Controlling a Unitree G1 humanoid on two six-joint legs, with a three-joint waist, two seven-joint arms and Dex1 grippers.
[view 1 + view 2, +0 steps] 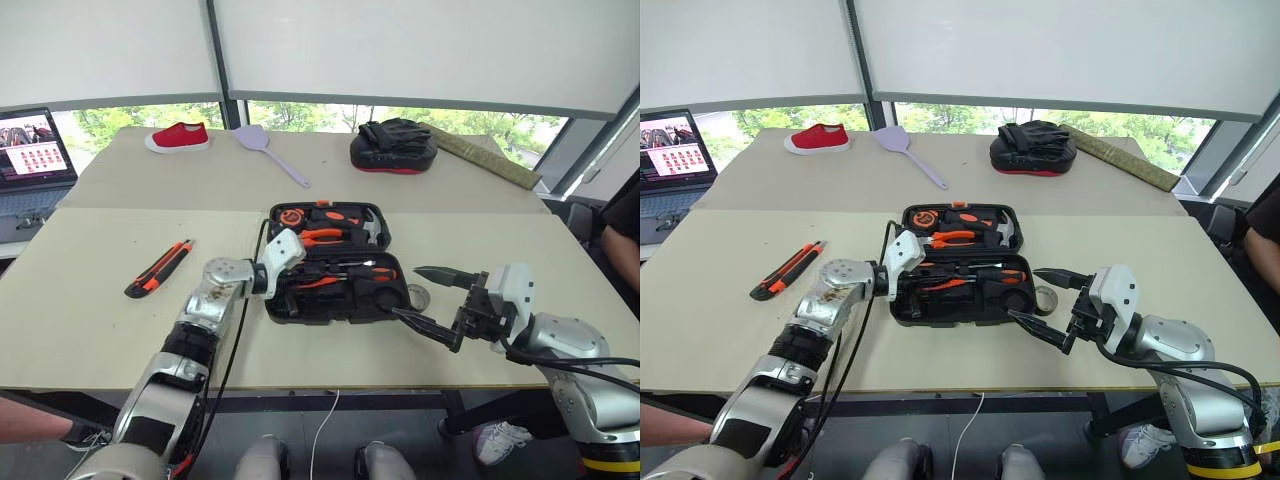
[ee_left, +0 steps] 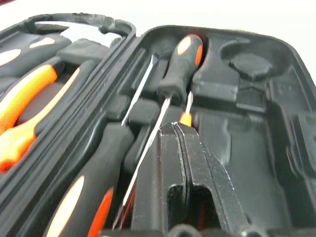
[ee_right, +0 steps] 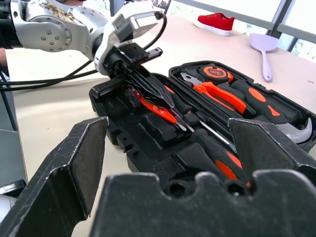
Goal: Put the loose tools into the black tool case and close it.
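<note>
One black tool case point(image 1: 330, 262) lay open mid-table, two screwdrivers point(image 2: 175, 69) inside; one utility knife point(image 1: 159, 268) lay left of it. Left gripper point(image 3: 159, 97), closed and empty, reached inside; right gripper point(image 1: 428, 297) gaped empty beside it.

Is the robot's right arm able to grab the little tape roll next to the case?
Probably yes. The right gripper hangs open beside the grey tape roll, which lies on the table by the black tool case, uncovered.

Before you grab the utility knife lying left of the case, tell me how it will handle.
The utility knife lies flat, long and slim, so it probably slides rather than rolls. It looks stiff and light. Its low profile on the table may make pinching awkward.
</note>
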